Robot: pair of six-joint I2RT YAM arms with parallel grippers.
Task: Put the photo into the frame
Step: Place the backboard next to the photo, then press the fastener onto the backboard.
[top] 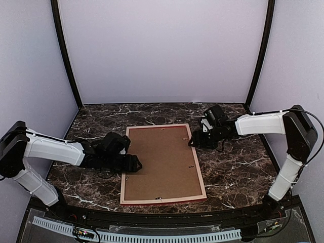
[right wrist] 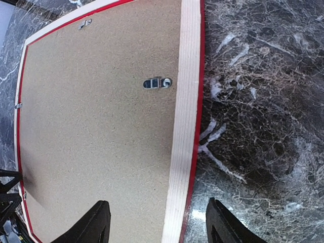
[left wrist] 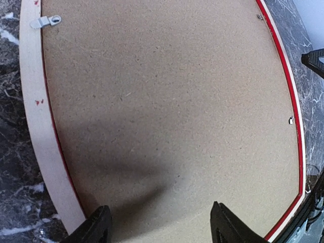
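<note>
Top external: I've got the frame (top: 162, 200) face down, left gripper (top: 137, 164) and right gripper (top: 194, 141) both gaping, empty.

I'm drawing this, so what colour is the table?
The table is dark marble with white veins; right wrist view shows it best.

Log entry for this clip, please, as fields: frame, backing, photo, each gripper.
frame: face down on the marble table, pale wood back up
backing board: brown, seated in the frame
clip: metal, on the board beside the right rail
photo: not visible
left gripper: open, empty, over the board near the frame's left edge
right gripper: open, empty, straddling the right rail near the far corner
</note>
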